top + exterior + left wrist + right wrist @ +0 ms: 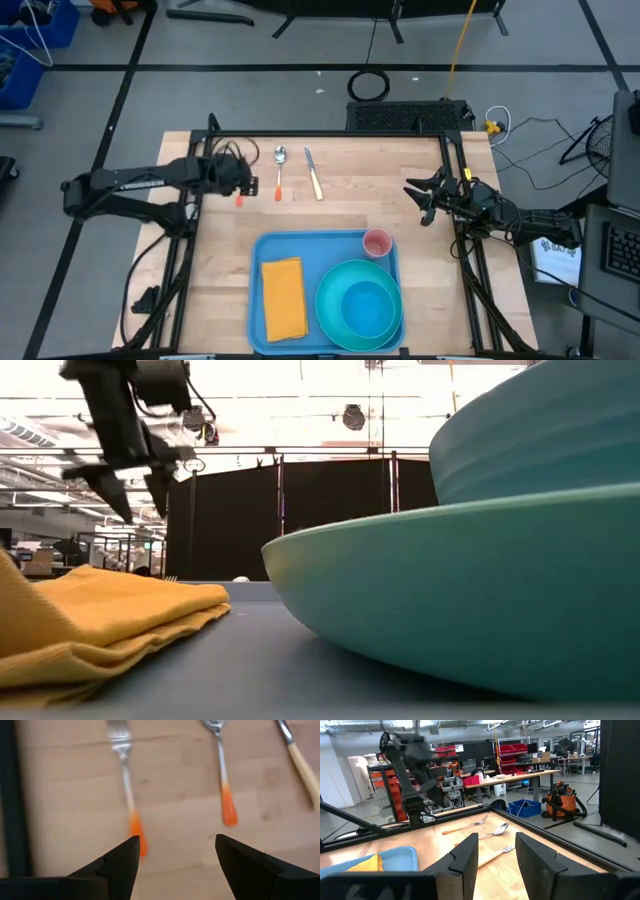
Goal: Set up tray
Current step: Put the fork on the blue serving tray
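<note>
The light-blue tray (pixel 325 247) lies at the table's near edge. On it are a folded yellow napkin (pixel 283 298), a teal plate with a bowl (pixel 360 305) and a pink cup (pixel 377 243). A fork (pixel 127 795), a spoon (pixel 222 775) and a knife (pixel 300 760) lie side by side on the wood toward the far edge. My left gripper (pixel 175 845) is open and hovers above the fork's orange handle end (pixel 239 200), raised clear of the table in the low view (pixel 130 490). My right gripper (pixel 497 855) is open and waits near the table's right edge (pixel 425 195).
Bare wood lies between the cutlery and the tray (pixel 330 210). A black frame rail (pixel 330 133) runs along the far edge and down both sides. The spoon (pixel 279 170) and knife (pixel 314 173) lie just right of my left gripper.
</note>
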### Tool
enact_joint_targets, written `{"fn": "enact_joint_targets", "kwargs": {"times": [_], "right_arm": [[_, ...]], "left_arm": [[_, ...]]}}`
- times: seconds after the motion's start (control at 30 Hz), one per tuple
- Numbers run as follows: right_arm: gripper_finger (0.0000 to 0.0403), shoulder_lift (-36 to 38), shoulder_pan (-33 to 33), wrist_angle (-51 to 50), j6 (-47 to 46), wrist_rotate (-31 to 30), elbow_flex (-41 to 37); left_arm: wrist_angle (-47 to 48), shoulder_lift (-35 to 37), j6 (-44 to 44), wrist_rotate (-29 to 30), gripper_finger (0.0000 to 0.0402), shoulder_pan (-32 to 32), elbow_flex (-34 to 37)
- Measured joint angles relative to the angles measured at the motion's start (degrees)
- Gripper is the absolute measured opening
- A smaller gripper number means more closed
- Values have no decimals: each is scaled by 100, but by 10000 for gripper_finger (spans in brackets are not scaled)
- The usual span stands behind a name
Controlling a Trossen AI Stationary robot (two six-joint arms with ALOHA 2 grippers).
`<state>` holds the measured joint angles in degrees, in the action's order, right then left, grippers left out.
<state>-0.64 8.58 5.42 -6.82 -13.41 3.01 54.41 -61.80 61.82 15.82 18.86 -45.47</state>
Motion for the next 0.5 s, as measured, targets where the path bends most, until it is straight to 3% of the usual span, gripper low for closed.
{"fn": "enact_joint_targets", "kwargs": {"times": [0.1,0.23,0.5], "right_arm": [[123,0,0,1,1,0,-2],[123,0,0,0,1,0,0],[123,0,0,-2,0,0,-1]], "left_arm": [[-552,-173,-601,-438,262,897,231],[-620,-542,-1265,-837,262,1831,247],[-916,-1329,-1848,-1262,262,2818,247]]}}
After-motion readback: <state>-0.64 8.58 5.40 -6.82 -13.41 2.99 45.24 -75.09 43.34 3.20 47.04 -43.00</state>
